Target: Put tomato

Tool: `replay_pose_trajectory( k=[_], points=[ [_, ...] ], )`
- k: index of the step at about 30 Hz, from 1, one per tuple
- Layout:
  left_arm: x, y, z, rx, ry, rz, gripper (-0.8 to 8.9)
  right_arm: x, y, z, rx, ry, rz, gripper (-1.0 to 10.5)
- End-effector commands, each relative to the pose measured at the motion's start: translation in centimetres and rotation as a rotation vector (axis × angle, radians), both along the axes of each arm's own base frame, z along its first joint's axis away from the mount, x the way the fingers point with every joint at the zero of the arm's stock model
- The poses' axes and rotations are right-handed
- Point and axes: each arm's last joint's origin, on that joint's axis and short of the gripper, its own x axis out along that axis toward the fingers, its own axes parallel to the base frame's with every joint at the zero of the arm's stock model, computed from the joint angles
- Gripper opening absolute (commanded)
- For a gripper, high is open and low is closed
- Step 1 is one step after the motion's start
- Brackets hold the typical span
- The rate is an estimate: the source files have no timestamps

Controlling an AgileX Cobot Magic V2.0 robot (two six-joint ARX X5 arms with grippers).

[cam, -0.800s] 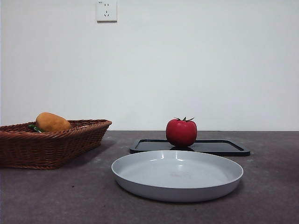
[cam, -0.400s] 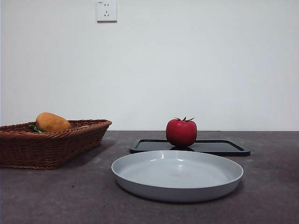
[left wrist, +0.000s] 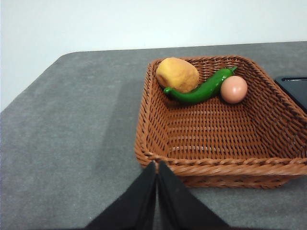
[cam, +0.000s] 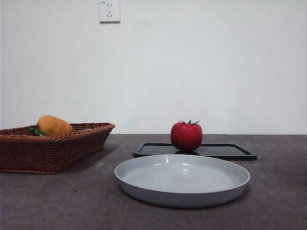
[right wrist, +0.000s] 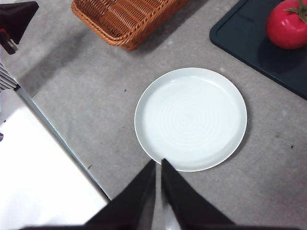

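Observation:
The glossy red tomato [cam: 186,136] with a dark green calyx stands on the black tray [cam: 225,151] behind the grey plate [cam: 182,179]. In the right wrist view the tomato [right wrist: 288,26] sits on the tray [right wrist: 249,43] beyond the empty plate [right wrist: 191,118]. My right gripper [right wrist: 158,165] is shut and empty, high above the plate's near rim. My left gripper [left wrist: 157,165] is shut and empty, above the table in front of the wicker basket [left wrist: 216,163]. Neither gripper shows in the front view.
The wicker basket [cam: 53,151] stands at the left and holds an orange-brown oval fruit [left wrist: 177,74], a green pepper [left wrist: 201,89] and a small pinkish egg-like ball [left wrist: 233,89]. The table's edge and a white surface [right wrist: 43,177] show in the right wrist view.

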Motion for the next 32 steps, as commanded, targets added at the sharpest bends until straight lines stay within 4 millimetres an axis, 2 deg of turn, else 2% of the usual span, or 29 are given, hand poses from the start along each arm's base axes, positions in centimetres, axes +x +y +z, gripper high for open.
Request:
replay_pose_trajectory(
  k=[1, 26, 30, 32],
  points=[
    [0.1, 0.0, -0.8, -0.005, 0.028, 0.006, 0.07, 0.1, 0.2, 0.2, 0.01, -0.001, 0.0, 0.1],
    [0.1, 0.0, -0.8, -0.006, 0.027, 0.006, 0.07, 0.1, 0.2, 0.2, 0.009, -0.001, -0.001, 0.1],
    [0.1, 0.0, -0.8, -0.006, 0.027, 0.006, 0.07, -0.4, -0.7, 0.6, -0.001, -0.072, -0.005, 0.1],
    [0.1, 0.0, -0.8, -0.006, 0.027, 0.006, 0.07, -0.4, -1.6, 1.0, 0.017, -0.125, -0.064, 0.1]
  ],
)
